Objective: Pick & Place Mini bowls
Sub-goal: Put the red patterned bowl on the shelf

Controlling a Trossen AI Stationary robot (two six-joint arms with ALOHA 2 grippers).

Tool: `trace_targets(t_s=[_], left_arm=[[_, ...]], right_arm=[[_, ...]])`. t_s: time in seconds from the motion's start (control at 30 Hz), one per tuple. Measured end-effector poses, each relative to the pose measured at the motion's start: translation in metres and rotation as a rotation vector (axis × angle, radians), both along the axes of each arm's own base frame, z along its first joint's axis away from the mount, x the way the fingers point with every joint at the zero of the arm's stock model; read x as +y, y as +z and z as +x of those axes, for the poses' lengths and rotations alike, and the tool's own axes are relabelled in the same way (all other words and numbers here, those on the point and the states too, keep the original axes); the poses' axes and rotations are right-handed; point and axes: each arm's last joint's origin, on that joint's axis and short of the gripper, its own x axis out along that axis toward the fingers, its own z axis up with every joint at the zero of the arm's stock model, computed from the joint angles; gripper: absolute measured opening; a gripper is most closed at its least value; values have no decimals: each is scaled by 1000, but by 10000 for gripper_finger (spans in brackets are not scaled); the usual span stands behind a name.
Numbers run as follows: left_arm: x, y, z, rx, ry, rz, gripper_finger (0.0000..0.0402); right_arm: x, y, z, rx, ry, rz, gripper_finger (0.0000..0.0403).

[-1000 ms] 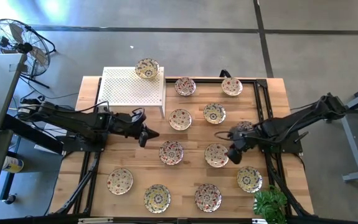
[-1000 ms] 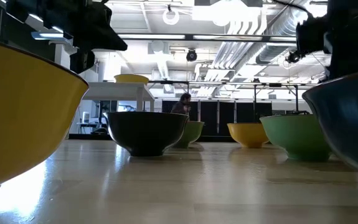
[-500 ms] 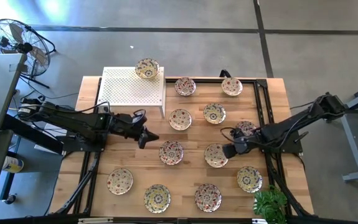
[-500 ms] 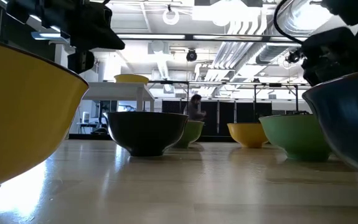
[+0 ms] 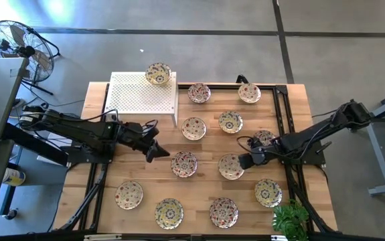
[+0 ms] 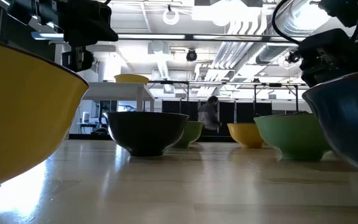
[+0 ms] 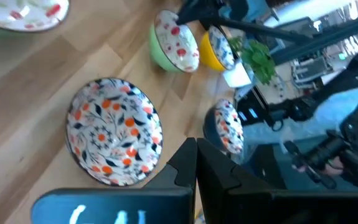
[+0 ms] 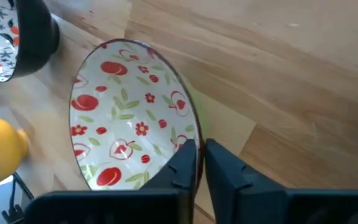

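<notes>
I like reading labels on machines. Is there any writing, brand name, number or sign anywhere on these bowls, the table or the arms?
No readable text anywhere.
Left gripper: pale marks on the dark body below the fingers, too blurred to read.
Mini bowls: only painted fruit, flowers and leaves, no lettering.
Table and white perforated board: no label or sign visible.

rack [image 5: 141, 94]: on the table's [image 5: 98, 175] far left corner
one bowl [image 5: 158, 73]: on the rack
other bowls [image 5: 193, 128]: spread over the table

Glossy glazed ceramic mini bowls [image 5: 184, 163] on smooth wooden table [image 5: 112, 180]
</notes>
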Motion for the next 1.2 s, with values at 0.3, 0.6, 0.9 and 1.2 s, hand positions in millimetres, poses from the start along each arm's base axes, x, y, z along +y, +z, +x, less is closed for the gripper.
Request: trace_targets(t_s=[0.3,0.6,0.9,1.2], left_arm=[[1,0,0,4,24,-5,0],[1,0,0,25,93,-93,0],[2,2,1,33,161,-163,41],[5,34,11,-58,282,-133,133]], right_arm=[[5,-14,13,25,5,32,87],[7,-3,26,-83,-35,8,14],[-3,31,43,-63,-65,-91,7],[-42,96,70,-7,-158,-353,5]])
